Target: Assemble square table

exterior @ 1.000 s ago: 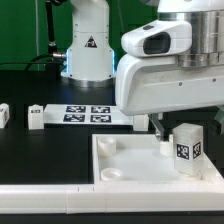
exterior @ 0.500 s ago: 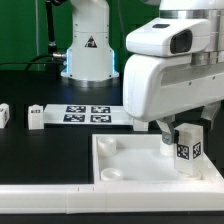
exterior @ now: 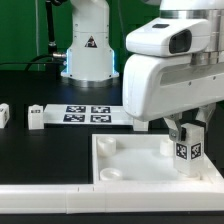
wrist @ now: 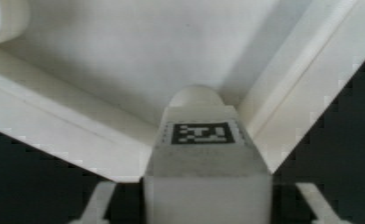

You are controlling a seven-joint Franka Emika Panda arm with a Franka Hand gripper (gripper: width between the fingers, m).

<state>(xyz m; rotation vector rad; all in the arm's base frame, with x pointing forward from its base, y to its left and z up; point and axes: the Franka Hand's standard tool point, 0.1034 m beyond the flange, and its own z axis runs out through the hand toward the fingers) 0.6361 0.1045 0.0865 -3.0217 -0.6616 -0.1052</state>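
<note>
I saw the leg (exterior: 186,152) upright inside the rim of the square table (exterior: 98,158), with bare floor toward 9 o'clock. The gripper (exterior: 183,135) straddled it, and had it clamped.

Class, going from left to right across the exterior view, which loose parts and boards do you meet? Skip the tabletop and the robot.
edge leg → second leg → marker board → standing leg

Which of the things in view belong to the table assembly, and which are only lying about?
For the job: square slab; upright leg on it; small white block; edge block, both likely legs.
Lying about: marker board.
</note>
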